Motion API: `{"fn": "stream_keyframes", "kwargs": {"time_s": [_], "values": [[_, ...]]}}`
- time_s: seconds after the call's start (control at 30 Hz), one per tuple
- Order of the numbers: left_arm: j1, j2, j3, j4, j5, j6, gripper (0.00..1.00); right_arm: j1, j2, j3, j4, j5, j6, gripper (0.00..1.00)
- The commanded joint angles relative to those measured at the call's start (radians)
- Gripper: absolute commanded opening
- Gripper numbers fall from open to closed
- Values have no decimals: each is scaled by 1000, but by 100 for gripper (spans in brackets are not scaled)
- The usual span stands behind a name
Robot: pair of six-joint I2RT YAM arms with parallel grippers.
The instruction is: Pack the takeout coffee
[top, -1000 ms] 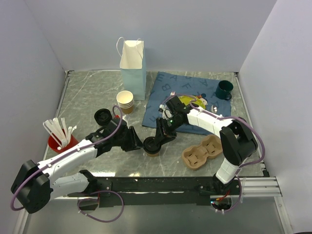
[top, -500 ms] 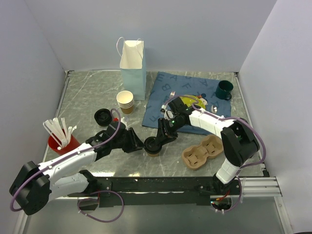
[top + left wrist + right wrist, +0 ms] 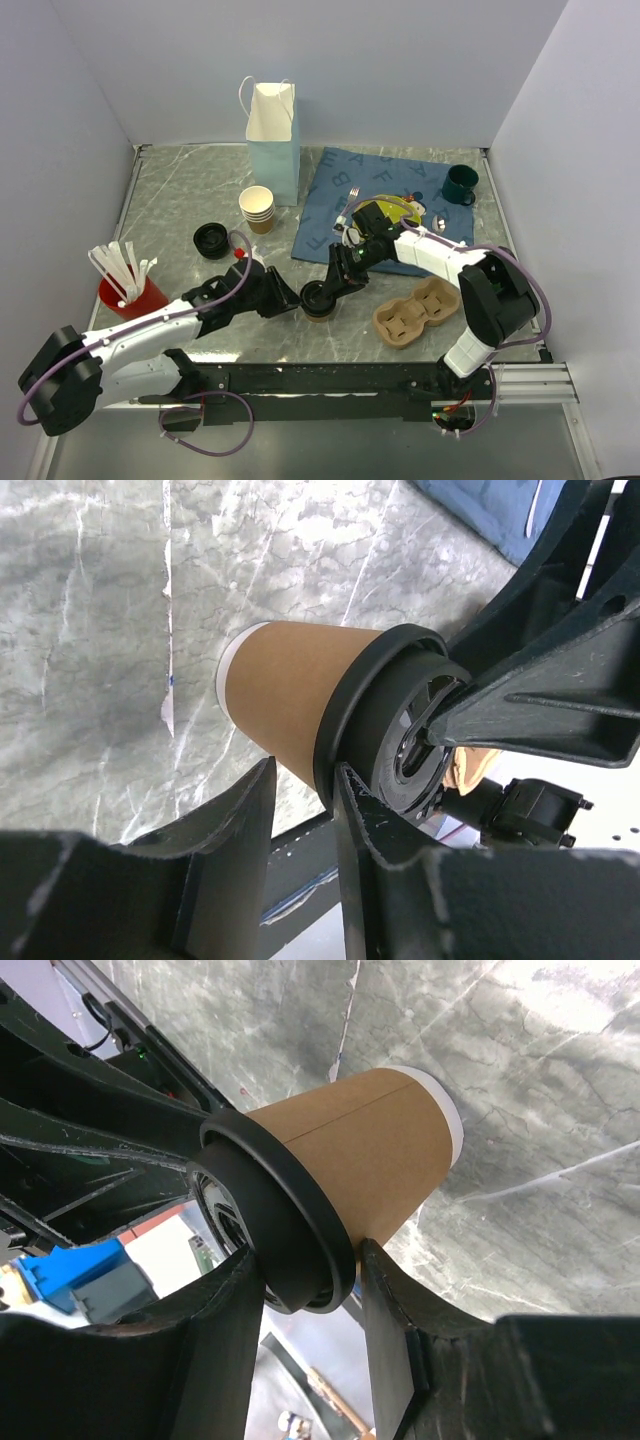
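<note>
The takeout coffee (image 3: 318, 300), a brown paper cup with a black lid, stands on the marble table between both grippers. My left gripper (image 3: 298, 297) reaches in from the left. In the left wrist view its narrow jaws (image 3: 303, 780) pinch the lid's rim (image 3: 340, 715), one finger on the lid, one at the cup wall (image 3: 285, 695). My right gripper (image 3: 332, 290) comes from the right. In the right wrist view it (image 3: 310, 1270) straddles the lid (image 3: 275, 1215), one finger on the lid's top, the other on the cup wall (image 3: 370, 1155) under the rim.
A light blue paper bag (image 3: 272, 140) stands at the back. Cream cups (image 3: 257, 208) and a spare black lid (image 3: 211, 240) sit left of centre. A red cup of straws (image 3: 127, 285) is at the left. A cardboard carrier (image 3: 415, 312) lies to the right, a green mug (image 3: 460, 183) on the blue cloth (image 3: 335, 185).
My left gripper has moved right, up to the cup's lid. The cup and my right gripper have shifted slightly to the right.
</note>
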Motion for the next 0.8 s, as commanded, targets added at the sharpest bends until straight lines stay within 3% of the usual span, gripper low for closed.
{"fn": "stream_keyframes", "kwargs": {"time_s": [0.0, 0.2, 0.53, 0.77], "values": [[-84, 119, -109, -207, -53, -12, 34, 41, 81, -86, 22, 170, -74, 43], [-100, 96, -68, -258, -83, -15, 39, 41, 71, -43, -4, 193, -105, 42], [-98, 8, 225, -483, -168, 52, 57, 35, 63, 33, -82, 182, -180, 43], [-86, -17, 271, -399, -160, 126, 62, 35, 71, 104, -139, 157, -227, 44]]}}
